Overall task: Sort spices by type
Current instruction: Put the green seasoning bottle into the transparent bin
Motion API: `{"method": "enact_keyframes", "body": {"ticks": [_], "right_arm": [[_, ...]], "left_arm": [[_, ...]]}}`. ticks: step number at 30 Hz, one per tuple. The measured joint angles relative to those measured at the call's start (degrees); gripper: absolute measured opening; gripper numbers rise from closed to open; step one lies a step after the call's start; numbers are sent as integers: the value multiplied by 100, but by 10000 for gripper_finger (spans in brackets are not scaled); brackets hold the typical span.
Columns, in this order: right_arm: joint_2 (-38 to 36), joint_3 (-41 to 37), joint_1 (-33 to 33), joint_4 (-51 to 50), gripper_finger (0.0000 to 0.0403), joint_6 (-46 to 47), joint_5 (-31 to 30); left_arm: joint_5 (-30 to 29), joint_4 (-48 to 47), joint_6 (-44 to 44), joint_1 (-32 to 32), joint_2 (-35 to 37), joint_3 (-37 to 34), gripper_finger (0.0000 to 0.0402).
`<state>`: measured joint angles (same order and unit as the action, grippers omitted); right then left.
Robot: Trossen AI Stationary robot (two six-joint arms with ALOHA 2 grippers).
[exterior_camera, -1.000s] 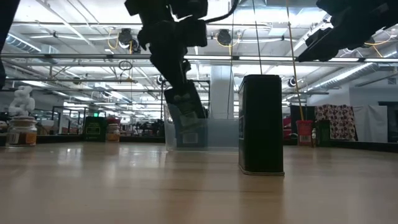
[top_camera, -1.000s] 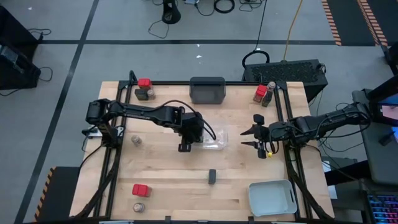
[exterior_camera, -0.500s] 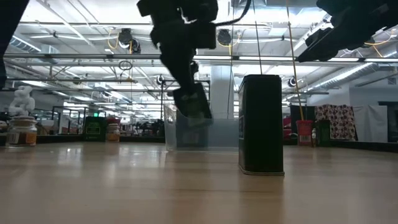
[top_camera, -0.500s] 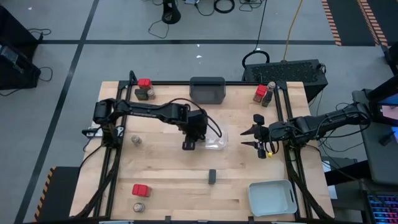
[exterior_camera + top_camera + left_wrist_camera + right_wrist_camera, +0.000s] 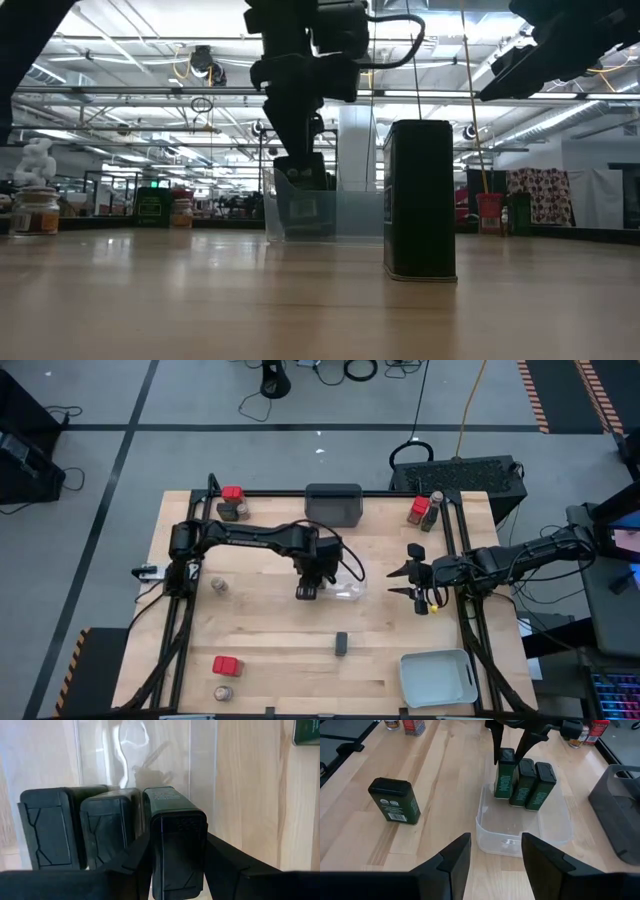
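My left gripper (image 5: 307, 592) reaches down into the clear tray (image 5: 343, 588) and is shut on a black boxy spice container (image 5: 503, 777). That container stands at the end of a row with two other black boxes (image 5: 522, 782) (image 5: 540, 779), which stand upright on the tray floor. A further black box (image 5: 341, 644) stands on the table nearer the near edge. Red-topped containers (image 5: 232, 493) (image 5: 226, 665) (image 5: 419, 508) and round jars (image 5: 218, 586) (image 5: 224, 691) sit near the table's edges. My right gripper (image 5: 413, 588) hovers open to the right of the tray. My left gripper (image 5: 177, 842) pinches the black box between its two fingers, one on each broad face near the lidded top end (image 5: 177, 822). The fingers (image 5: 496, 747) come from above, pointing down. The box is upright inside the clear tray; whether its base touches the floor I cannot tell.
A dark grey tray (image 5: 333, 505) sits at the far edge and a pale grey tray (image 5: 437, 678) at the near right corner. Black rails run along the left and right sides of the table. Bare wood lies between the clear tray and the near edge.
My left gripper, still shut on the black box, has moved a little toward the table's right and come down into the clear tray. The box was tilted and in front of the tray wall; now it is upright beside the other two black boxes.
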<state>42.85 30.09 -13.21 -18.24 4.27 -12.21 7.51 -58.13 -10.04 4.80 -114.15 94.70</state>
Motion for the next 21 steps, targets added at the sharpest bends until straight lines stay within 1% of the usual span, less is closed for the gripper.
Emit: {"method": "enact_keyframes", "body": {"ticks": [17,21], "right_arm": [[0,0,0,2,157,-48,0],[0,0,0,2,157,-48,0]], "left_arm": [[-12,11,-145,0,-126,2,144],[-189,10,-136,-2,-150,0,145]]}}
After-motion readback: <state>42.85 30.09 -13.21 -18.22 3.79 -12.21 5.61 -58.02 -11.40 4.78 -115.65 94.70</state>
